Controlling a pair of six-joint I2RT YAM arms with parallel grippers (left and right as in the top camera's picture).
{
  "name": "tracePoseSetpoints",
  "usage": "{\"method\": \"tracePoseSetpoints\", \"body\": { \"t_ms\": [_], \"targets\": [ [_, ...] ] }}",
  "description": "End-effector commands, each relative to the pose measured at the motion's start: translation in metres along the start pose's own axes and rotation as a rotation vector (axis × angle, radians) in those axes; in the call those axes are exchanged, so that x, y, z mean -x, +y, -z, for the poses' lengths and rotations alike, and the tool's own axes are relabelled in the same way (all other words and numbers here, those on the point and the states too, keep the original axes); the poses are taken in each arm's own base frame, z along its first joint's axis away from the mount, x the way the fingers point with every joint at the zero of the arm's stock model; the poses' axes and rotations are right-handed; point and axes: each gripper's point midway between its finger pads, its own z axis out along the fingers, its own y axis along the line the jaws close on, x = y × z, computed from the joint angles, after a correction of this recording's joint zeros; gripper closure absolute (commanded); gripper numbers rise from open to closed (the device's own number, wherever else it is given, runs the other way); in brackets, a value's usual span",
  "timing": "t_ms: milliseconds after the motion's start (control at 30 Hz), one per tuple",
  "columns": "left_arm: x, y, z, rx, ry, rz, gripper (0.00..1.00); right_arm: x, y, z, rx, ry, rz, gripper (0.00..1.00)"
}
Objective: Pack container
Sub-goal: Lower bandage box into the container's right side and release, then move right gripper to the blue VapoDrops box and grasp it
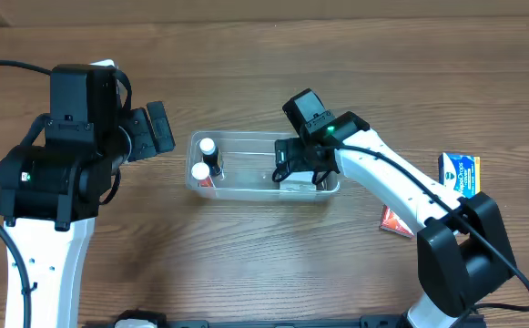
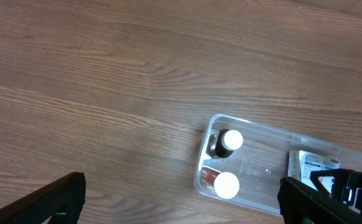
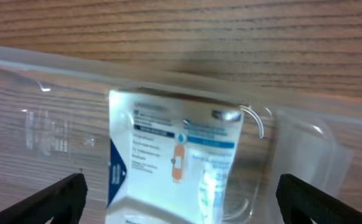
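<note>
Container (image 1: 246, 193) of clear shallow rectangular plastic lies under the right gripper (image 1: 293, 169), fingers spread astride a white-and-blue packet (image 3: 174, 155).

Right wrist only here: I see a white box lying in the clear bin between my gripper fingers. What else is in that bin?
Observer: Two white-capped bottles sit at the left end of the container, apart from your white box.
Operator: Anything outside it to pack?
Observer: A blue box lies beyond the container's right end, near your arm.
Operator: Where is the left gripper?
Observer: The left gripper is open and empty, off the container's left end.
</note>
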Motion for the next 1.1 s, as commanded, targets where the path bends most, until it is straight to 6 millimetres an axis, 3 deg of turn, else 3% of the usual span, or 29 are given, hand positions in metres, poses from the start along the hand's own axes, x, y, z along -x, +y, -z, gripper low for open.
{"method": "tracePoseSetpoints", "body": {
  "t_ms": [0, 67, 100, 167, 200, 267, 333, 467, 533, 633, 733, 900, 1067],
  "targets": [
    [0.003, 0.000, 0.003, -0.008, -0.008, 0.015, 0.00, 0.025, -0.003, 0.047, -0.026, -0.113, -0.011, 0.03],
    [0.002, 0.000, 0.003, -0.006, -0.002, 0.015, 0.00, 0.038, -0.009, 0.082, -0.044, -0.196, -0.026, 0.02],
    [0.001, 0.000, 0.003, -0.005, -0.001, 0.014, 0.00, 0.049, -0.021, 0.117, -0.073, -0.284, -0.085, 0.00],
    [0.001, 0.001, 0.003, -0.004, 0.002, 0.014, 0.00, 0.059, -0.044, 0.160, -0.102, -0.387, -0.153, 0.00],
    [0.001, 0.001, 0.003, -0.004, 0.002, 0.014, 0.00, 0.065, -0.070, 0.189, -0.130, -0.463, -0.218, 0.00],
    [0.001, 0.000, 0.003, -0.004, 0.002, 0.013, 0.00, 0.068, -0.108, 0.213, -0.174, -0.527, -0.319, 0.00],
    [0.001, 0.000, 0.003, -0.005, 0.001, 0.014, 0.00, 0.060, -0.164, 0.223, -0.215, -0.515, -0.456, 0.00],
    [0.001, 0.000, 0.003, -0.005, 0.001, 0.015, 0.00, 0.009, -0.216, 0.186, -0.198, -0.251, -0.638, 0.00],
    [0.001, 0.000, 0.003, -0.005, 0.001, 0.014, 0.00, -0.009, -0.242, 0.168, -0.232, -0.199, -0.717, 0.00],
    [0.001, 0.000, 0.003, -0.005, 0.001, 0.014, 0.00, -0.021, -0.287, 0.147, -0.269, -0.203, -0.828, 0.00],
    [0.001, 0.000, 0.003, -0.005, 0.002, 0.014, 0.00, -0.018, -0.324, 0.131, -0.302, -0.206, -0.784, 0.00],
    [0.001, 0.000, 0.003, -0.006, 0.002, 0.015, 0.00, -0.018, -0.349, 0.088, -0.322, -0.094, -0.619, 0.00],
    [0.000, 0.000, 0.003, -0.005, 0.003, 0.014, 0.00, -0.027, -0.354, 0.044, -0.303, 0.042, -0.493, 0.00]
  ]
}}
